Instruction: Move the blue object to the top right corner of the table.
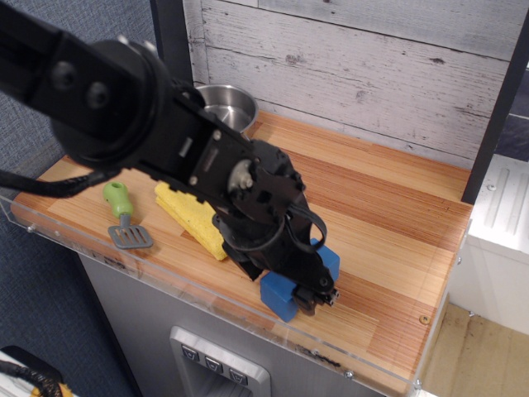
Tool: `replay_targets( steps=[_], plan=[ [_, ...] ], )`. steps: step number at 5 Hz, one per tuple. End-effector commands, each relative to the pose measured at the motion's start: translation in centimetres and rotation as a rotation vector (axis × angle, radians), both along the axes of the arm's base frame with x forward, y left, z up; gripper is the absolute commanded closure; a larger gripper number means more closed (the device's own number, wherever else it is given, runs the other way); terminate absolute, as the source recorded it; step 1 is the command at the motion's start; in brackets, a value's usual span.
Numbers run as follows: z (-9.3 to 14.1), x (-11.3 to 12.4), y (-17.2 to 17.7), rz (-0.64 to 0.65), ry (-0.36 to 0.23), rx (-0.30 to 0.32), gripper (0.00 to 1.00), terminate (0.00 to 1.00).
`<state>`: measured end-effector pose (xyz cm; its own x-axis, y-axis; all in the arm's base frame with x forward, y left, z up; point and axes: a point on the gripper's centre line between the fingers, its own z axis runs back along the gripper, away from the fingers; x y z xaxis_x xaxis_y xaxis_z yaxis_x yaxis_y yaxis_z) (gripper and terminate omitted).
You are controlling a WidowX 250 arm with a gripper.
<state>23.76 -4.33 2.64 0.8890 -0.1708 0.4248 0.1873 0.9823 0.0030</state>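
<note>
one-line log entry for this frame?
phase: grasp approach | gripper: down at blue object, closure unclear | block: near front edge of table | not moved yet

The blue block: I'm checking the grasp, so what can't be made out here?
- Blue block: its middle and its underside are hidden behind the hand.
- Hand: whether it is open or shut on the block, since its own body covers the contact.
- Yellow cloth: right part hidden by the arm.
</note>
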Motion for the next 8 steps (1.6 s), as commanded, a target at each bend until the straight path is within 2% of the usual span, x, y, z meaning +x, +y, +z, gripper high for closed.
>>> replay_targets(
  steps=[1,2,3,4,5,6,7,8],
  plan=[
    [-0.5,-0.2,0.0,-0.009,0.000,0.014,0.00,0.00],
    [-0.3,-0.3,0.1,0.001,-0.033,0.021,1.00,0.00],
    [-0.1,-0.4,0.2,0.005,-0.044,0.020,1.00,0.00],
    [1.0,-0.5,0.4,0.002,-0.073,-0.006,1.00,0.00],
    [5.0,-0.9,0.0,0.011,-0.196,-0.028,1.00,0.00],
    [8.9,-2.0,-0.3,0.005,-0.307,-0.019,1.00,0.00],
    [12.6,-2.0,-0.1,0.033,-0.394,-0.043,1.00,0.00],
    [16.0,0.0,-0.1,0.064,-0.463,-0.081,1.00,0.00]
  ],
)
